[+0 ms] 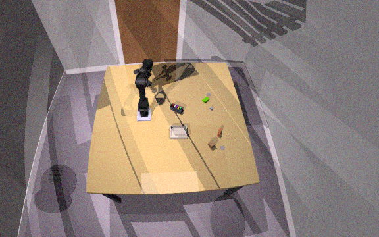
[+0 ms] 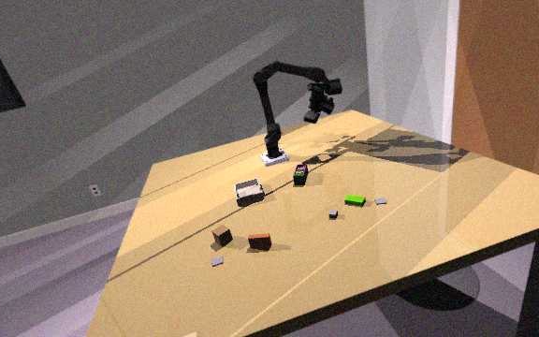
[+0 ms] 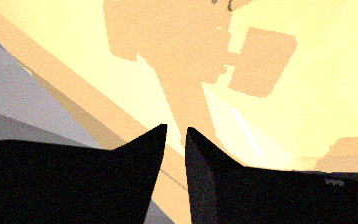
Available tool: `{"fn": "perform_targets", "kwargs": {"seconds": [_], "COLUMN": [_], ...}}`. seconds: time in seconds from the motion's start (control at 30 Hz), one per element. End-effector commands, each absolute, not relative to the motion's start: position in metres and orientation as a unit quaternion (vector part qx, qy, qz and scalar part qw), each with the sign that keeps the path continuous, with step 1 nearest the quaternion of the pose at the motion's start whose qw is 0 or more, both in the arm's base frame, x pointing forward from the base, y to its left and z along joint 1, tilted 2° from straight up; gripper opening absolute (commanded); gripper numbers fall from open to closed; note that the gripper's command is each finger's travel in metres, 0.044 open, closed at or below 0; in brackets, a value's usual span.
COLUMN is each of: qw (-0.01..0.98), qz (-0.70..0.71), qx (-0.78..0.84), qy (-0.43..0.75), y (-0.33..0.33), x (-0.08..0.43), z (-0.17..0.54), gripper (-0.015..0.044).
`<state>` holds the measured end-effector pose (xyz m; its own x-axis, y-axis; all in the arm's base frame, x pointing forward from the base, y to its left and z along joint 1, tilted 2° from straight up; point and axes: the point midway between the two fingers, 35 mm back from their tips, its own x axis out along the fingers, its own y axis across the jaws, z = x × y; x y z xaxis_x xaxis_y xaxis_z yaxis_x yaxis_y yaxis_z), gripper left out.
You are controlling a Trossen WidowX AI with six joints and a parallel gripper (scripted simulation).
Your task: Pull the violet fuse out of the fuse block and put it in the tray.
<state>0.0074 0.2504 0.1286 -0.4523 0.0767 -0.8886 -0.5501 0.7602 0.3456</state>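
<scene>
Violet fuse: seated in the fuse block (image 2: 300,174), among a row of coloured fuses too small to tell apart with certainty; visible only as a violet fleck in the exterior view. Not lifted, not gripped.

Fuse block: dark, standing on the surface (image 2: 391,243) just in front of the arm's white base plate (image 2: 274,159), with the row of fuses showing on its upper face. Also in the top view (image 1: 177,108).

Tray (image 2: 249,192): pale inside, dark-walled, near the block on the side away from the door. Nothing seen inside. Also in the top view (image 1: 178,131).

Gripper (image 2: 312,117): held high above the far part of the surface, well apart from block and tray, pointing downward. Wrist view (image 3: 176,131): jaws nearly pressed together, a narrow slit between them, nothing held; only surface and arm shadow below, no fuse in sight.

Progress, as a judgement: no step complete. Remaining: reach over the block, spread the jaws, descend on the violet fuse alone, pinch, pull straight up, carry to the tray, release.

Other items, well clear of the block: green block (image 2: 355,200), three small grey pieces, a brown cube (image 2: 222,235), a reddish-brown block (image 2: 259,241).

Brands, labels, writing: none legible in any view.
</scene>
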Motion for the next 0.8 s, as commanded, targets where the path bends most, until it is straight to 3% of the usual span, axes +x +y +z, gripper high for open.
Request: {"fn": "perform_targets", "kwargs": {"seconds": [0.0,0.33,0.77], "qw": [0.577,0.590,0.409], "qz": [0.120,-0.218,-0.553], "qx": [0.009,0.305,0.596], "qy": [0.808,0.715,0.415], "y": [0.238,0.175,0.048], "x": [0.080,0.189,0.264], "z": [0.120,0.111,0.105], "gripper": [0.0061,0.0061,0.0061]}}
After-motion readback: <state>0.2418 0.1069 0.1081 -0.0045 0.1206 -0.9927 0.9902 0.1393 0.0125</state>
